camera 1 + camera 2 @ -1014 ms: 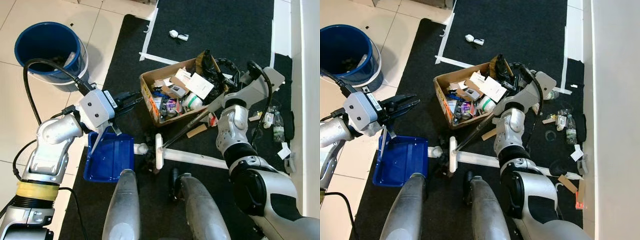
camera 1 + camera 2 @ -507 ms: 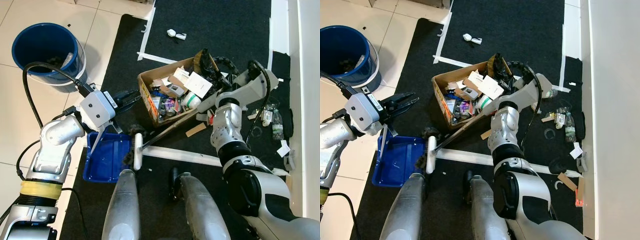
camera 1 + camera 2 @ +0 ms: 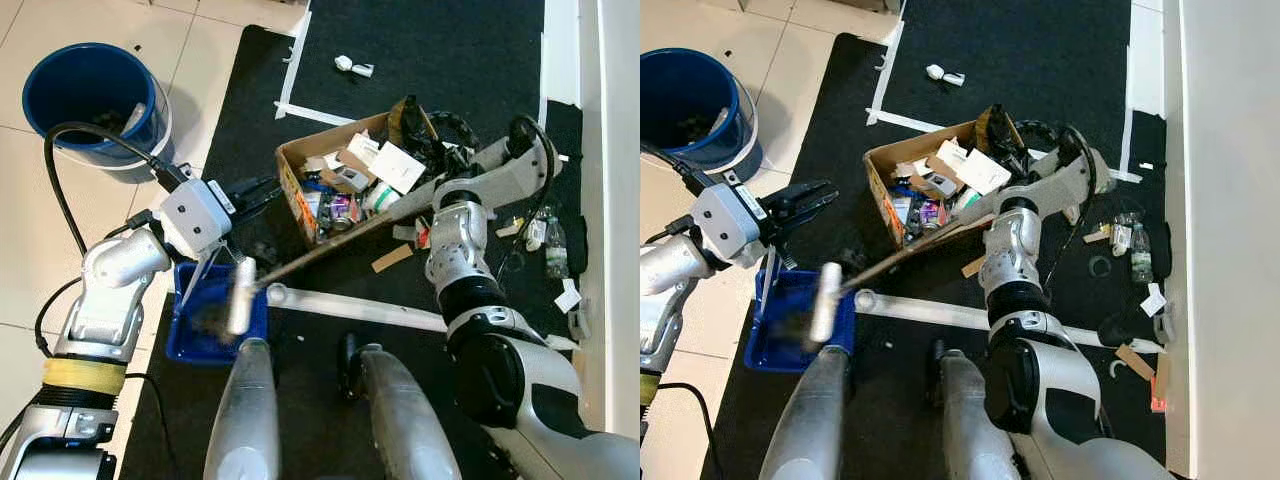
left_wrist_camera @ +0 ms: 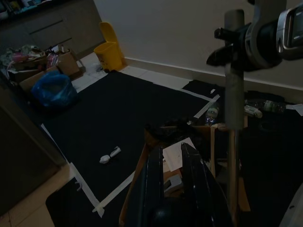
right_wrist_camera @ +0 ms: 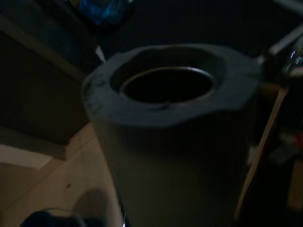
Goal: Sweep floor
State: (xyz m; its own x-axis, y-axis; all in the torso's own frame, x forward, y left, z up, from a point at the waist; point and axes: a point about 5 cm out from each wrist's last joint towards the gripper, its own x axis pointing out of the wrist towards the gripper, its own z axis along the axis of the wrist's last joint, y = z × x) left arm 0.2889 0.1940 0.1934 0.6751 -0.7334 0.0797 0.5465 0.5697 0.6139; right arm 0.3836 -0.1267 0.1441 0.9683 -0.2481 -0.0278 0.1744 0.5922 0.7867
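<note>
- The broom [image 3: 300, 262] has swung toward the robot's left: a second ago its head lay on the black mat [image 3: 400, 60] in front of the feet, half a second ago it was at the dustpan's edge, and now its blurred head [image 3: 240, 295] sits over the blue dustpan [image 3: 205, 335].
- The broom's long handle runs from the head up across the front of the cardboard box [image 3: 292, 180] to the right arm, which is raised higher than before.
- The right pincer [image 3: 1075, 160] is beside the box's far corner, closed on the handle's upper end; in the right wrist view the grey tube end of the handle [image 5: 170, 123] looms close to the lens.
- The left pincer [image 3: 262, 192] sits just left of the box, its fingers [image 4: 189, 175] narrow and nearly together; the dustpan's thin handle [image 3: 205, 270] hangs from under it. It has barely shifted from the earlier frames.
- The dustpan lies where it lay before, at the mat's left edge, almost wholly on the mat. The broom's dark bristles show blurred over it.
- The box is full of mixed rubbish, unchanged.
- The blue bucket [image 3: 90, 100] stands on the tiles, well apart from the dustpan.
- A white strip [image 3: 350, 308] lies on the mat from the dustpan toward the right.
- Small litter, including a bottle [image 3: 556, 235], lies along the wall on the right.
- A crumpled white scrap [image 3: 355, 68] lies on the mat beyond the box.
</note>
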